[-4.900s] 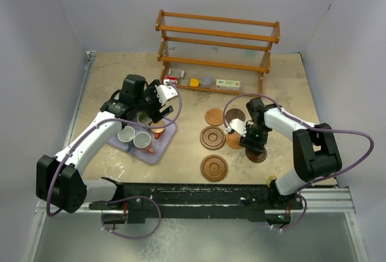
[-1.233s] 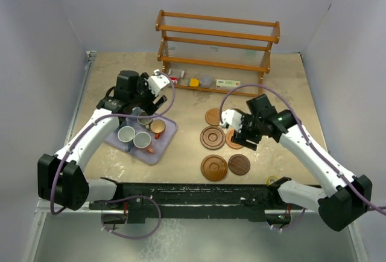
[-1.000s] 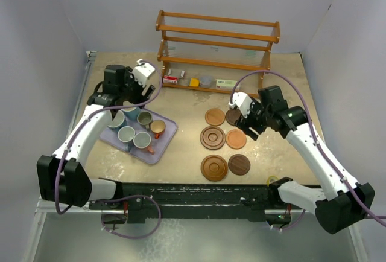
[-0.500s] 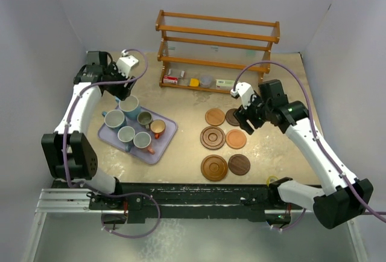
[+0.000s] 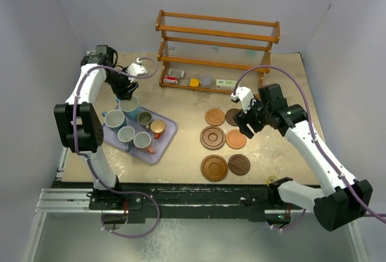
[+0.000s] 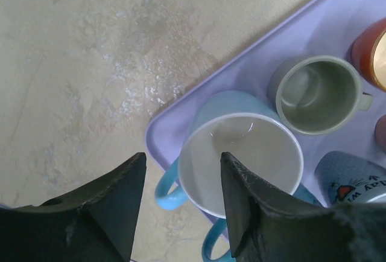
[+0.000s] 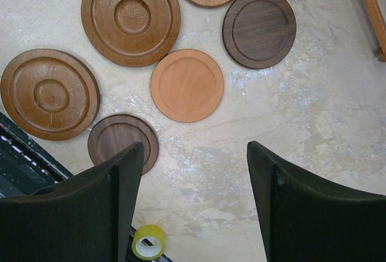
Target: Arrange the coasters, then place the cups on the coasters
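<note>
Six round wooden coasters lie in two columns right of centre: light brown [image 5: 215,116], dark brown [image 5: 234,116], grooved [image 5: 212,137], light brown [image 5: 236,139], grooved [image 5: 214,168], dark brown [image 5: 239,164]. The cups stand on the lavender tray [image 5: 164,143]. My left gripper [image 6: 183,155] is open and straddles the near rim of a pale blue cup [image 6: 241,159] at the tray's back corner, one finger over its white inside. Beside it are a grey-green cup [image 6: 316,95] and a copper-orange cup [image 6: 371,54]. My right gripper [image 7: 194,147] hangs open above bare table beside the coasters, holding nothing.
A wooden rack [image 5: 217,44] stands at the back, with small boxes [image 5: 193,83] on its lowest shelf. A yellow tape roll [image 7: 148,242] lies near the front rail, right of the coasters. The left wall is close behind my left arm.
My left arm has swung back and left to the tray's far corner, and its jaws have narrowed around the pale blue cup's rim. The right arm has risen from the table.
</note>
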